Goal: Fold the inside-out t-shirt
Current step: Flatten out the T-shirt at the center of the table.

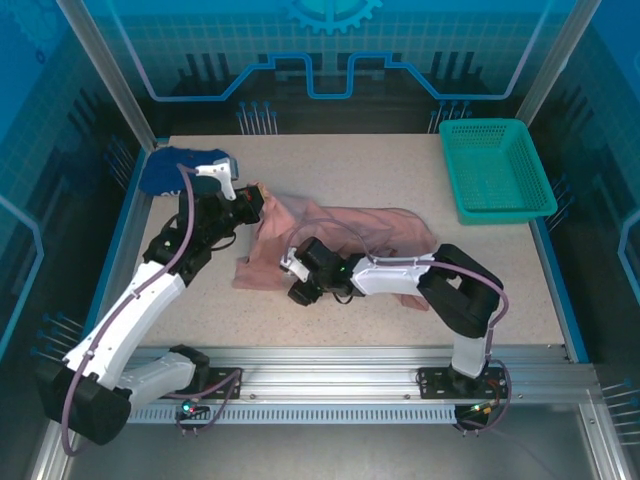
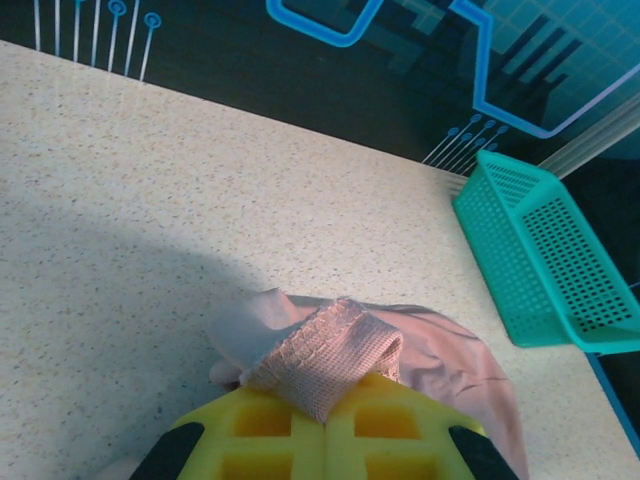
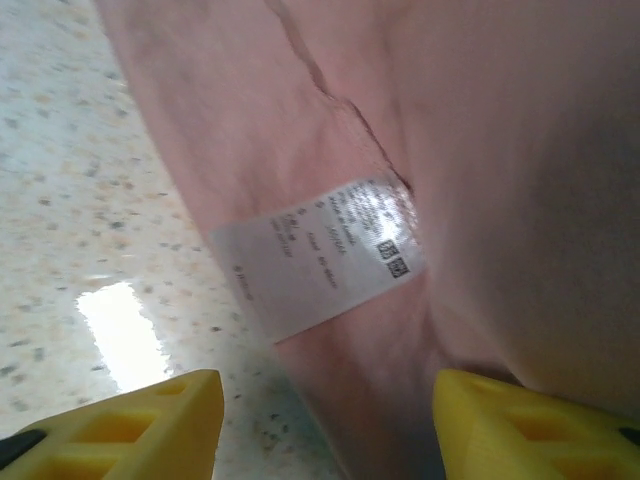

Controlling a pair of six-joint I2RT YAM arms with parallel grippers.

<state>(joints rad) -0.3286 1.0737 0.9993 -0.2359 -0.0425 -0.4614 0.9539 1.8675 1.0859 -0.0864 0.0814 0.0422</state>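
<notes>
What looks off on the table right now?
The pink t-shirt lies crumpled mid-table, not flat, and its white care tag faces outward, so it is inside out. The left gripper is shut on the ribbed collar. The right gripper is open by the tag.

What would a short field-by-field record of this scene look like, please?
Shirt: pink t-shirt crumpled mid-table, white tag and a seam showing
Left gripper: shut on the shirt's ribbed edge
Right gripper: open, low over the fabric by the tag
Other cloth: dark blue garment at the far left corner
Basket: green basket at the far right, nothing in it
Surface: speckled beige table
</notes>
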